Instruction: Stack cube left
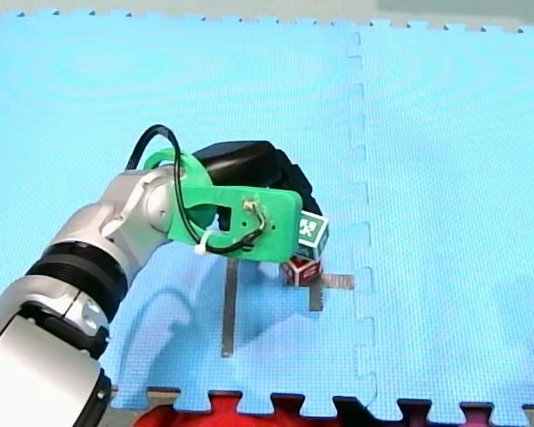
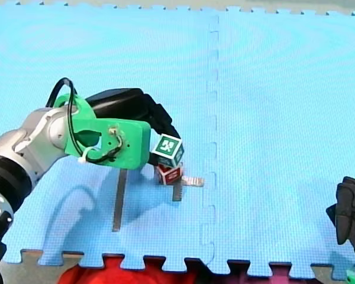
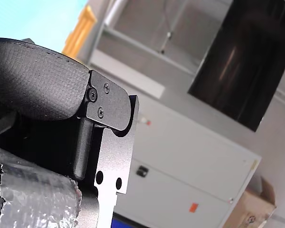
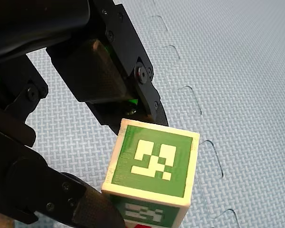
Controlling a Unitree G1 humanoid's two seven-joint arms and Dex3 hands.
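**Two cubes, one over the other**

The left hand [image 2: 139, 109] is gripping the one green cube [image 2: 168, 150] between its fingers, holding it tilted directly over the one red cube [image 2: 170, 173], which is sitting on the blue mat [image 2: 272, 89]. The right hand [image 2: 350, 214] is showing at the mat's near right edge; whether it is clenched or released cannot be told.

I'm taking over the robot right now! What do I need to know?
Left hand: shut on the green cube, holding it right over the red cube on the blue mat.
Right hand: by the mat's near right edge, away from both cubes.
Done: green cube lifted and lined up over the red one.
Left: it looks tilted, so set it flat, then let go.
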